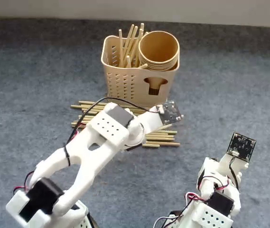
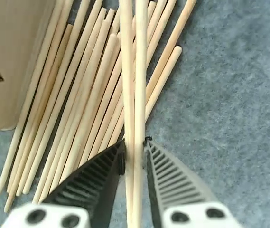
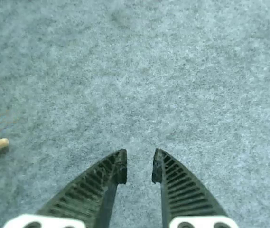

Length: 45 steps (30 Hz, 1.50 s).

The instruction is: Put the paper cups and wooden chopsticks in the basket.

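The step in hand is judged to be the picking of chopsticks from the loose pile (image 1: 161, 137), which lies on the grey counter (image 1: 30, 95) just on the near side of the basket (image 1: 125, 83). The basket stands at the far middle of the scene. A stack of paper cups (image 1: 159, 50) is already seated in its right part, and a bundle of chopsticks (image 1: 129, 42) is stood upright in its left part, so the cup half of the task is taken as done.

The left arm (image 1: 101, 137) is stretched over the pile. In the left wrist view its pincer (image 2: 135, 152) is seen closed on two chopsticks (image 2: 134, 71), which are clamped side by side between the ribbed pads and run out over the others. Whether they are already clear of the pile cannot be told.

The right arm (image 1: 220, 190) is parked at the near right. Its pincer (image 3: 138, 166) is held over bare counter, jaws parted a little with nothing between them.

For the next move, a straight lift is called for so that neighbouring sticks are not dragged along. The two chopsticks would then have to be carried to the far side over the basket rim and tipped upright, so that they can be dropped beside the bundle rather than onto the cups.
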Each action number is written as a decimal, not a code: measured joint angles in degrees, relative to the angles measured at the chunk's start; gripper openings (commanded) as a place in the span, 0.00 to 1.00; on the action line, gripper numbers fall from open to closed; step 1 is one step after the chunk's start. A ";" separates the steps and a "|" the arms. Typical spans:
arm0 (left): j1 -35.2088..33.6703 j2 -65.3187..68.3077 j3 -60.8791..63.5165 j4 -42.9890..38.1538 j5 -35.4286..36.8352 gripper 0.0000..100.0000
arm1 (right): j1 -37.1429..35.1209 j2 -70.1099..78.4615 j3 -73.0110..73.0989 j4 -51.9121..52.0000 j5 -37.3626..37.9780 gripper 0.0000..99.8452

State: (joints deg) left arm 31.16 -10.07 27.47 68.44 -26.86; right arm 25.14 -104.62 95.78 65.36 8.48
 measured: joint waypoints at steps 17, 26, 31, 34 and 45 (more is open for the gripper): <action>-4.92 -27.52 0.00 1.49 15.03 0.04 | 0.00 0.00 0.00 -0.09 0.00 0.11; -10.37 -33.85 -5.10 -10.37 19.43 0.01 | 0.00 0.00 0.00 -0.09 0.00 0.11; -10.99 -33.93 -9.05 -18.73 23.21 0.01 | 0.00 0.00 0.00 -0.09 0.00 0.11; -11.16 -33.93 -9.85 -24.88 24.70 0.01 | 0.00 0.00 0.00 -0.09 0.00 0.11; -13.54 -30.42 -5.63 -48.88 25.14 0.01 | 0.00 0.00 0.00 -0.09 0.00 0.11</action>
State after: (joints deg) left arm 17.63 -40.48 21.85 19.56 -1.71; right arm 25.14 -104.62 95.78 65.27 8.48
